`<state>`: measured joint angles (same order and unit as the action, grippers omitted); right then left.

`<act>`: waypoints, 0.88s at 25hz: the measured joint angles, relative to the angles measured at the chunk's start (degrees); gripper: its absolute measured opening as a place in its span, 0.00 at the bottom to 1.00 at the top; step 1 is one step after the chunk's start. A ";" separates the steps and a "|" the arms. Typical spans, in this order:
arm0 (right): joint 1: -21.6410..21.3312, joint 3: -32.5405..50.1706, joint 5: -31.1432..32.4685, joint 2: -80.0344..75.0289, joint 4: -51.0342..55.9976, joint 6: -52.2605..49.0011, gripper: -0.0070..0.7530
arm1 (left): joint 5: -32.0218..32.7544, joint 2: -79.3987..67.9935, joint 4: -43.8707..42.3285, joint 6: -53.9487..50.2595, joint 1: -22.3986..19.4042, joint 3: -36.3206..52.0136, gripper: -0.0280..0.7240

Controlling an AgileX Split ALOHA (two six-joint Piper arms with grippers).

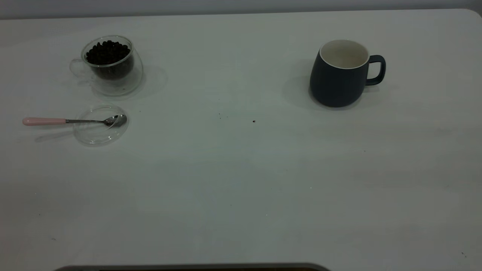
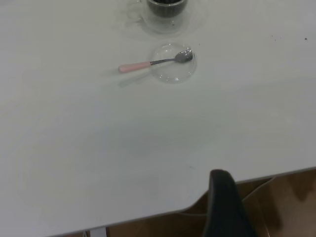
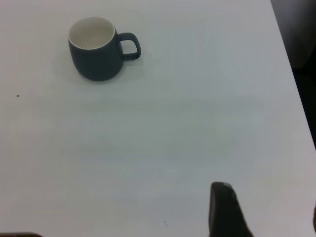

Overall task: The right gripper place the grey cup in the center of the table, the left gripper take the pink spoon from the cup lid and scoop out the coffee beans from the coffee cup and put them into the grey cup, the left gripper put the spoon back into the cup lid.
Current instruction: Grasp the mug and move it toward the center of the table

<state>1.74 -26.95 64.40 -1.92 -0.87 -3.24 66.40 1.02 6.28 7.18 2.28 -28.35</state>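
The grey cup [image 1: 340, 81] stands upright at the table's [image 1: 241, 180] far right, handle to the right, white inside empty; it also shows in the right wrist view [image 3: 96, 59]. The coffee cup [image 1: 109, 67] with coffee beans [image 1: 107, 52] stands at the far left. In front of it lies the cup lid [image 1: 98, 133], with the pink spoon [image 1: 43, 121] resting bowl-in-lid, handle pointing left. The left wrist view shows the spoon [image 2: 133, 66], lid [image 2: 173, 75] and coffee cup [image 2: 168, 10] far off. My left gripper [image 2: 269, 217] hangs open past the table's near edge. My right gripper [image 3: 269, 217] is open and empty, far from the grey cup.
Neither arm shows in the exterior view. A few dark specks [image 1: 253, 121] lie on the table's middle. A dark rounded object [image 1: 192, 268] shows at the near edge. The table's right edge [image 3: 291, 84] runs beside my right gripper.
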 joint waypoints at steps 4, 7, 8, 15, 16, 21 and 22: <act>0.00 0.00 0.00 0.00 0.00 0.00 0.60 | 0.00 0.00 0.00 0.00 0.00 0.00 0.70; 0.00 0.00 0.00 0.00 0.00 0.00 0.60 | 0.00 0.00 0.00 0.00 0.00 0.00 0.70; 0.00 0.00 0.00 0.00 0.00 0.00 0.60 | 0.00 0.00 0.00 0.00 0.00 0.00 0.70; 0.00 0.00 0.00 0.00 0.00 0.00 0.60 | 0.00 0.00 0.00 0.00 0.00 0.00 0.70; 0.00 0.00 0.00 0.00 0.00 0.00 0.60 | 0.00 0.00 0.00 0.00 0.00 0.00 0.70; 0.00 -0.20 -0.37 -0.96 1.78 1.31 0.60 | 0.00 0.00 0.00 0.00 0.00 0.00 0.70; 0.00 -0.43 -0.95 -2.41 2.45 1.95 0.60 | 0.00 0.00 0.00 0.00 0.00 0.00 0.70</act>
<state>1.74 -27.38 63.45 -4.33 1.58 -1.29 66.40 1.02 6.28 7.18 2.28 -28.35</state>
